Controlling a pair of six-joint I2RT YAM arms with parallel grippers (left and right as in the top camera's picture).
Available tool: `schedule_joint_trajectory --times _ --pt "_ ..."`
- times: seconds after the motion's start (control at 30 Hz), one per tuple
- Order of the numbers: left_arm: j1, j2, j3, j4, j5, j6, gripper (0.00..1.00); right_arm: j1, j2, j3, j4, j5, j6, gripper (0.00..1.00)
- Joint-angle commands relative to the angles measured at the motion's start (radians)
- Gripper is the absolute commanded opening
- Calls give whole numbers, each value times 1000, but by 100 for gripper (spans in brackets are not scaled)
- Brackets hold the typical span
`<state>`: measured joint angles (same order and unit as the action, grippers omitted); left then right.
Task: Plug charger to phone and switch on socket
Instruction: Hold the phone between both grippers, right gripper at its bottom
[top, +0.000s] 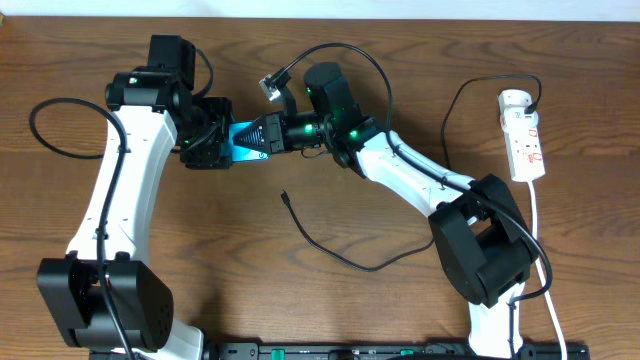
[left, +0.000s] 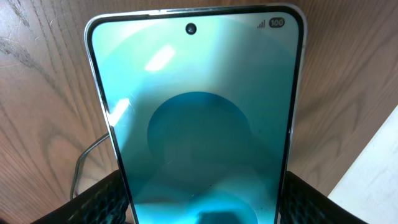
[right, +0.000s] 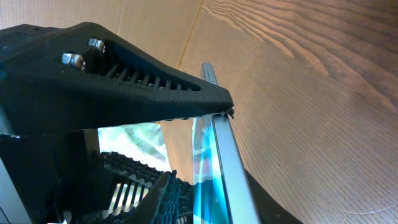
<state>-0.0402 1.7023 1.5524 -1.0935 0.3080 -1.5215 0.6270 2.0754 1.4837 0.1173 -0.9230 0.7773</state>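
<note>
The phone (top: 243, 138) is lit cyan and held off the table between my two grippers. My left gripper (top: 222, 140) is shut on it, one black finger (left: 99, 199) on each long edge, and the screen (left: 199, 112) fills the left wrist view. My right gripper (top: 264, 134) straddles the phone's other end. In the right wrist view a ribbed pad (right: 177, 199) faces the screen with a thin gap beside the phone's edge (right: 217, 155). The charger cable (top: 340, 258) lies loose on the table, its plug tip (top: 285, 196) free. The socket (top: 524, 135) lies at the far right.
The charger cable runs up from the table to the socket's top end (top: 470, 95). A white cord (top: 537, 225) trails from the socket toward the front edge. A black cable (top: 45, 130) loops in the air left of the left arm.
</note>
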Motion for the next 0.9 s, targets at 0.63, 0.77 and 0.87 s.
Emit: schedule_joint_trajectory --times 0.63,0.77,0.87 --pt "1 9 3 -2 -13 9 7 16 -3 13 2 -3 -5 13" --pt "1 9 3 -2 -13 9 7 16 -3 13 2 -3 -5 9" --pt "1 9 3 -2 -14 9 7 16 -3 13 2 -3 -5 7"
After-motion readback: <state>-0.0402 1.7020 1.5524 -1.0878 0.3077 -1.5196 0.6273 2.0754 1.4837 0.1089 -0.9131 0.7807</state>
